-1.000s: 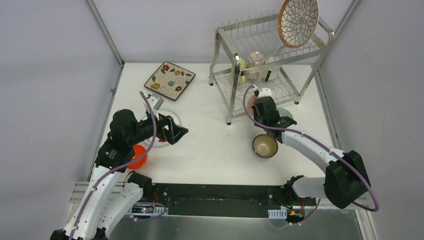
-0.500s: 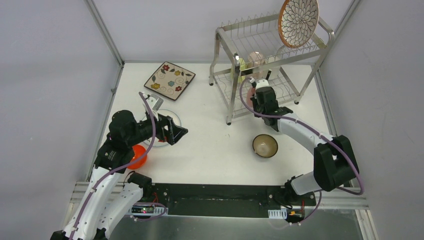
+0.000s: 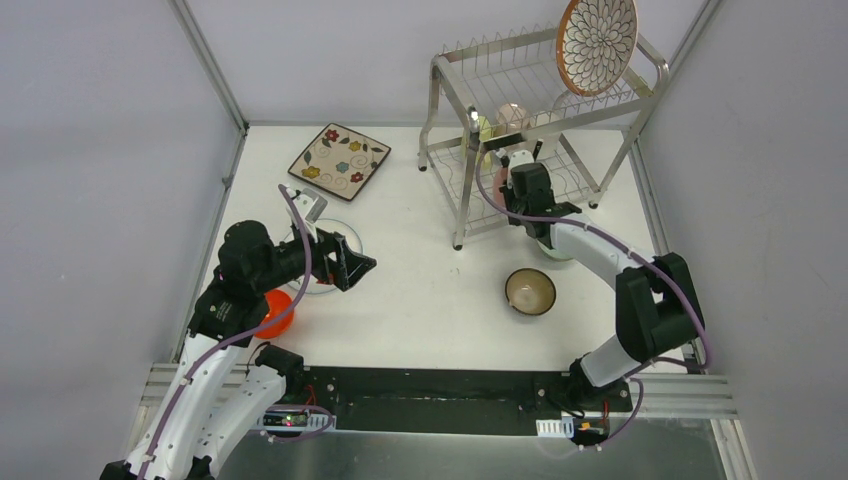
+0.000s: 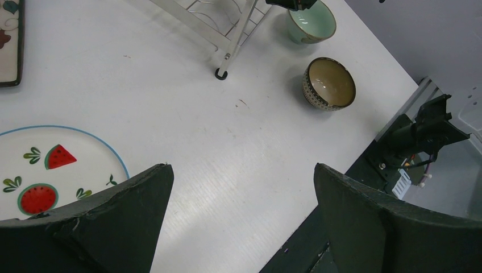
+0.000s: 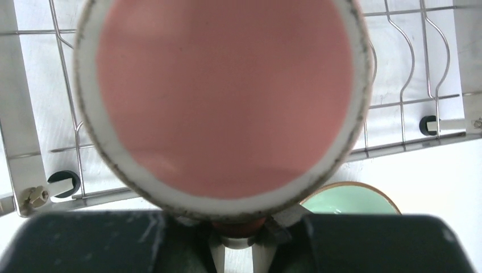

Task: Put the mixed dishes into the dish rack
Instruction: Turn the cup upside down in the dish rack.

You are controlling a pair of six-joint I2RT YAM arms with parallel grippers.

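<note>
The pink cup has travelled during the last second. In the top view the right tool, closed narrow on it, has shifted a little at the front of the lower shelf of the dish rack. I judge that this cup is nearly loaded, and only the setting down and the release remain. The petal plate stands on the upper shelf. The square floral plate and the orange bowl lie on the bench. The left tool has not moved.

In the left wrist view the left tool stands wide and holds nothing, over the edge of the white plate. The mint bowl waits beside the rack.

In the right wrist view the cup fills the picture, gripped by its handle, with the shelf wires behind it. Whether it touches them I cannot tell.
</note>
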